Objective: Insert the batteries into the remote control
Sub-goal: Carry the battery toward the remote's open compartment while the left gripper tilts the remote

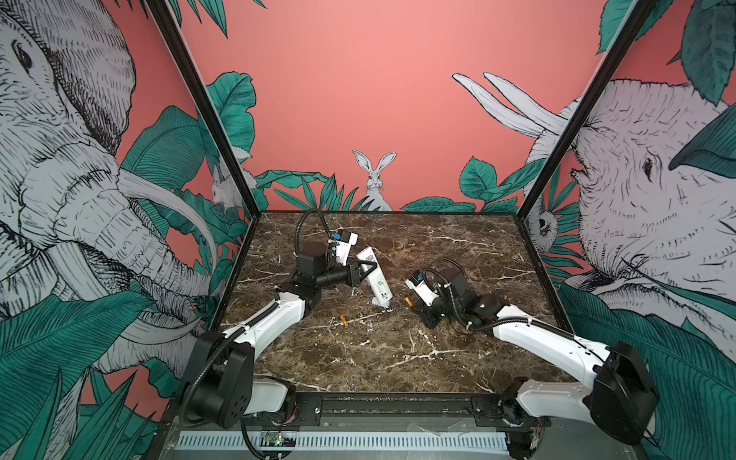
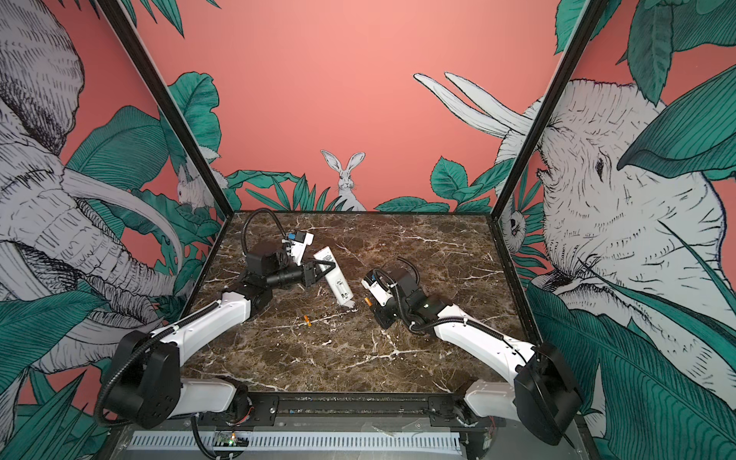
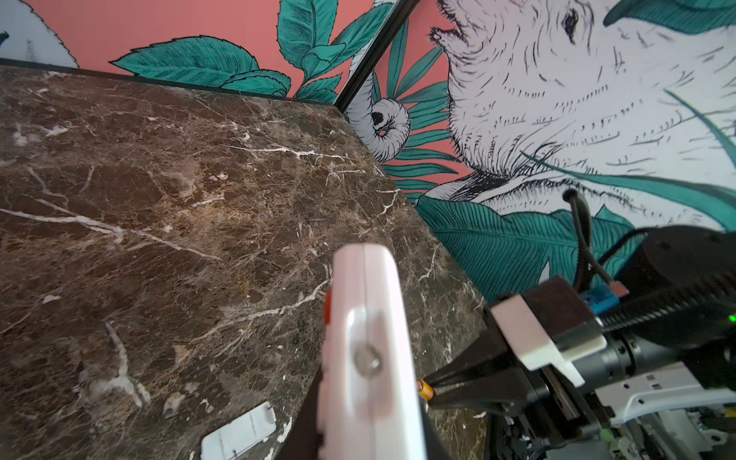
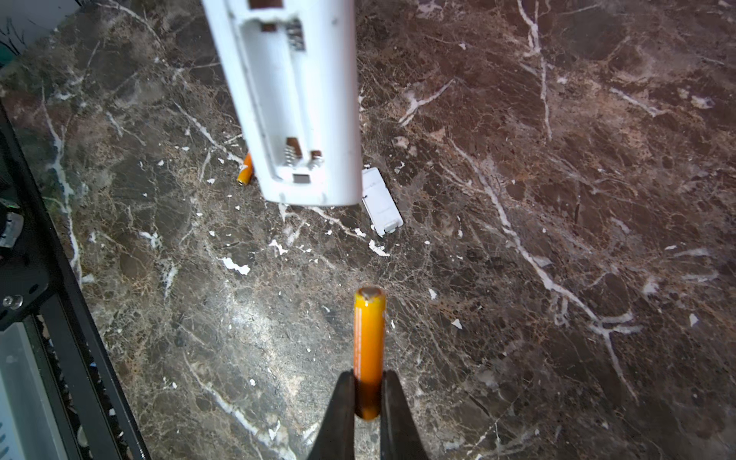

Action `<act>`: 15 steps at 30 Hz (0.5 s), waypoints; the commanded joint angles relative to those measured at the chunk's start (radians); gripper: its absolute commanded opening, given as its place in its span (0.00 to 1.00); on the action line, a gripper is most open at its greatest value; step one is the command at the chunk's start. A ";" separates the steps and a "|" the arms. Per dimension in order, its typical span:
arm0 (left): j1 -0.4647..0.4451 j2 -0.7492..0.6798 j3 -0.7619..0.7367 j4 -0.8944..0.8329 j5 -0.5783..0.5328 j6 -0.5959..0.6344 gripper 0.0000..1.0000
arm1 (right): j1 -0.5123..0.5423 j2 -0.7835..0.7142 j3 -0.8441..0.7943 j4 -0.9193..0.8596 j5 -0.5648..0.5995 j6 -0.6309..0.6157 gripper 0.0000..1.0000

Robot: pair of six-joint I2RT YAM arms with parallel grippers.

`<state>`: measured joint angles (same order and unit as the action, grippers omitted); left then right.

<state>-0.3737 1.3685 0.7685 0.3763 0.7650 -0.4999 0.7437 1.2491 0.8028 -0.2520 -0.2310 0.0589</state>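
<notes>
Above the table (image 1: 438, 358), clamped in the left gripper (image 1: 371, 266): the remote control (image 1: 379, 286), tilted. On the table at its near end: the cover piece (image 4: 381, 203). Right of that end, pinched in the right gripper (image 4: 368, 382): one battery (image 4: 369, 338). Left of that end and nearer the front, on the table: the other battery (image 1: 343, 320)

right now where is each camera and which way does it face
Top views: high at the front, looking down the table; both arms show.
Left wrist: on the left arm, looking along the remote control toward the right gripper.
Right wrist: behind its own fingers, facing the held battery and the remote control's open bay.
Shared: both wrist views show the white cover.
</notes>
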 commanded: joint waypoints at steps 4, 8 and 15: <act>0.013 0.078 -0.015 0.216 0.100 -0.132 0.00 | 0.058 -0.029 -0.011 0.075 0.061 0.068 0.10; 0.013 0.120 -0.006 0.256 0.143 -0.161 0.00 | 0.078 -0.036 -0.011 0.103 0.071 0.081 0.10; 0.013 0.135 0.020 0.190 0.195 -0.143 0.00 | 0.086 0.005 0.025 0.133 0.064 0.096 0.10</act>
<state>-0.3630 1.5131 0.7635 0.5488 0.9085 -0.6361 0.8230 1.2392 0.7982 -0.1654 -0.1738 0.1352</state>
